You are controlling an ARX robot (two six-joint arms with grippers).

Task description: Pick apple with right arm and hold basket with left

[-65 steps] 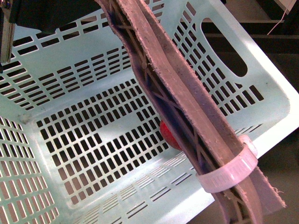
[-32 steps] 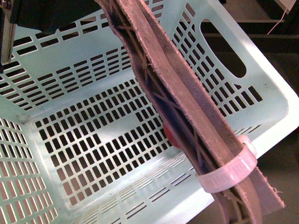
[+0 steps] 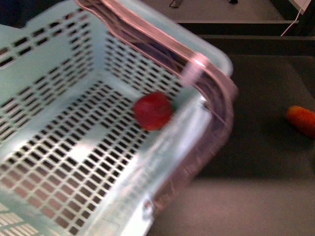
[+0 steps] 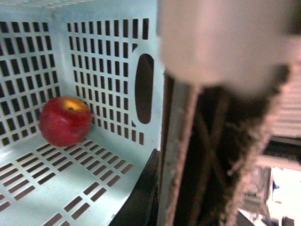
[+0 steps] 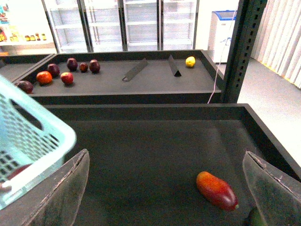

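Blur smears the front view, but the apple [image 3: 153, 110] sits inside the basket [image 3: 167, 152] by its wall. Left end effector [image 4: 164, 181], mostly cropped, clamps that wall; right end effector [image 5: 165, 155] gapes empty.

My claw, spread wide over the dark tray [image 5: 155, 136]
My right gripper [image 5: 165, 155] gapes, holding nothing; an oblong orange-red fruit [image 5: 216, 189] lies on the tray between my fingers, and the basket [image 5: 42, 136] corner juts in beside one finger.
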